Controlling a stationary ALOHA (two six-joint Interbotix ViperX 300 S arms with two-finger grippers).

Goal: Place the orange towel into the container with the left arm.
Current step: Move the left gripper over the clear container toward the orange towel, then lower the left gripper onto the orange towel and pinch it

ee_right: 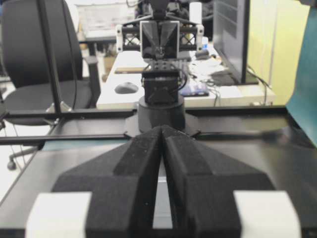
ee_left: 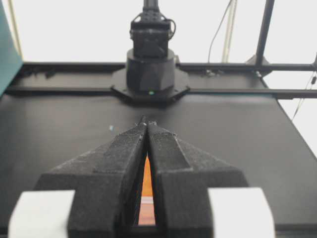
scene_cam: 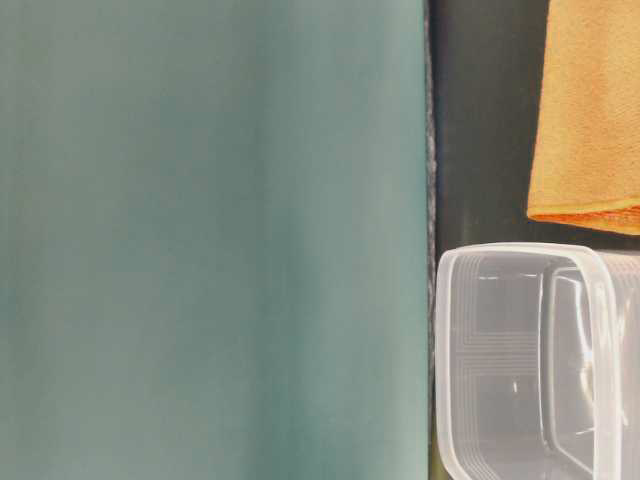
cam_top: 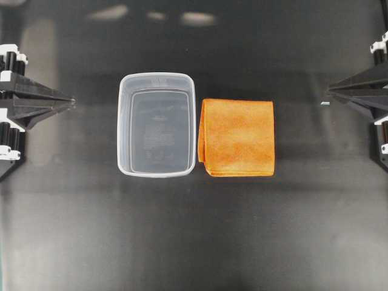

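The orange towel (cam_top: pixel 237 137) lies folded flat on the black table, just right of the clear container (cam_top: pixel 157 124), which stands empty, their edges almost touching. Both also show in the table-level view, the towel (scene_cam: pixel 590 110) and the container (scene_cam: pixel 520 360). My left gripper (cam_top: pixel 71 101) is shut and empty at the table's left edge, well away from the container. In the left wrist view (ee_left: pixel 147 122) a sliver of the orange towel (ee_left: pixel 147 178) shows between its fingers. My right gripper (cam_top: pixel 327 92) is shut and empty at the right edge, apart from the towel; its tips meet in the right wrist view (ee_right: pixel 162 127).
A teal panel (scene_cam: pixel 200 240) fills the left of the table-level view. The opposite arm's base (ee_left: pixel 150 74) stands at the far end in the left wrist view. A chair (ee_right: pixel 34 54) and a desk (ee_right: pixel 198 84) lie beyond the table.
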